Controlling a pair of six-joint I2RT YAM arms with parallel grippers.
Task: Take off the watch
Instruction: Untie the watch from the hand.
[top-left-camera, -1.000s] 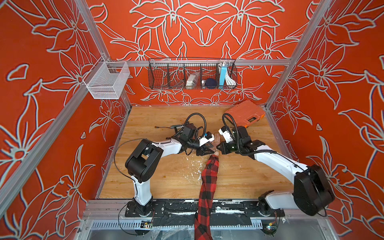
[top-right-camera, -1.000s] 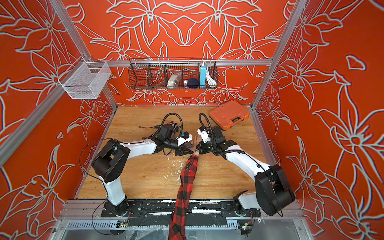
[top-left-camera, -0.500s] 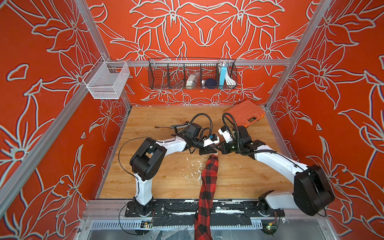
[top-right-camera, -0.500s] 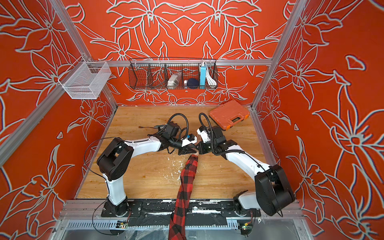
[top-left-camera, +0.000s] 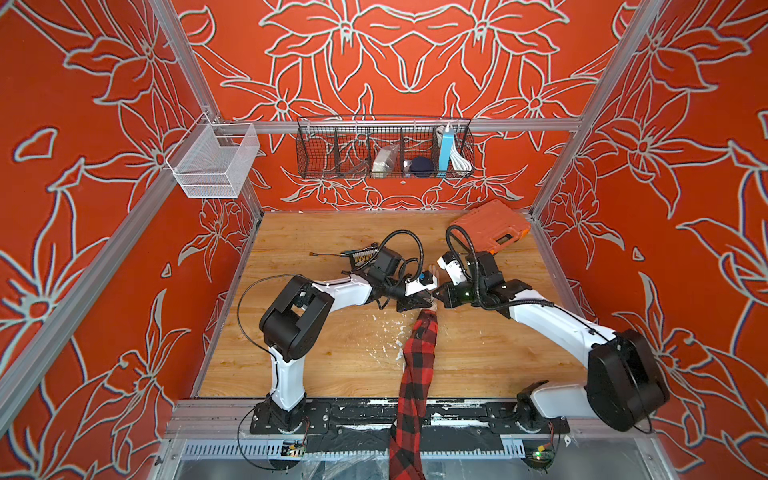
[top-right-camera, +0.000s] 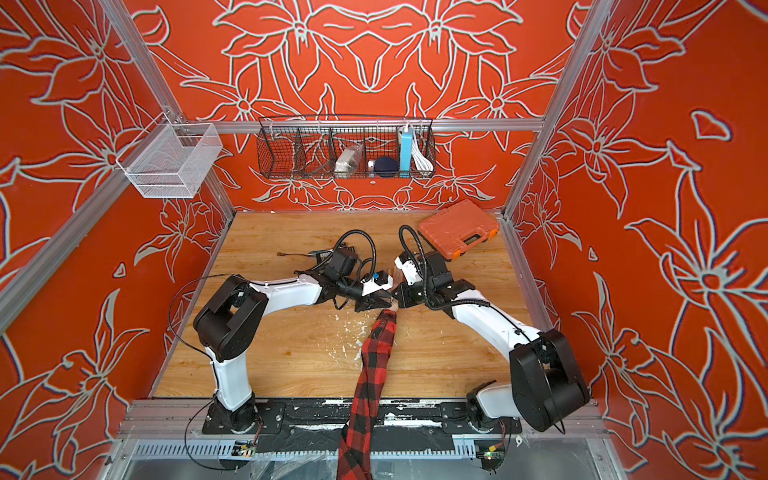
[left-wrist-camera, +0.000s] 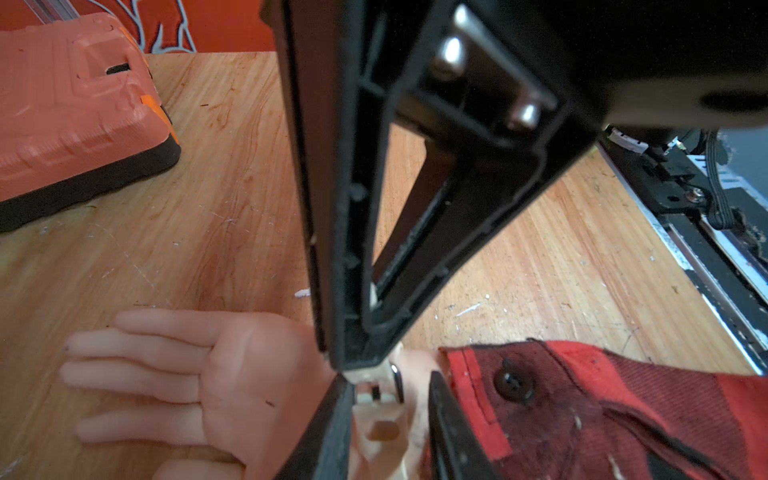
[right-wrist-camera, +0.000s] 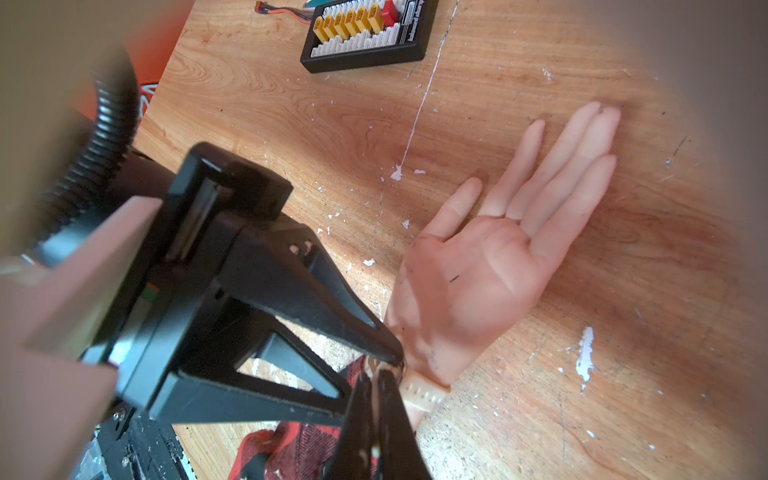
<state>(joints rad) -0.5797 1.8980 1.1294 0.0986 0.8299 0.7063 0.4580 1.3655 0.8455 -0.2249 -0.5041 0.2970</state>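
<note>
A pale mannequin hand lies palm up on the wooden table, its arm in a red-black plaid sleeve. The watch shows only as a cream strap with a metal buckle round the wrist; its holed strap shows beside the sleeve cuff, and the face is hidden. My left gripper straddles the buckle, jaws narrowly apart, with skin showing beside one finger. My right gripper is shut on a thin pale strip of the strap. In both top views the two grippers meet tip to tip over the wrist.
An orange tool case lies at the back right of the table. A black holder with yellow connectors and a cable sits behind the left arm. A black wire basket and a white mesh basket hang on the walls.
My left arm has reached right to the wrist and its jaws have narrowed around the strap. The right gripper has stayed shut in place.
</note>
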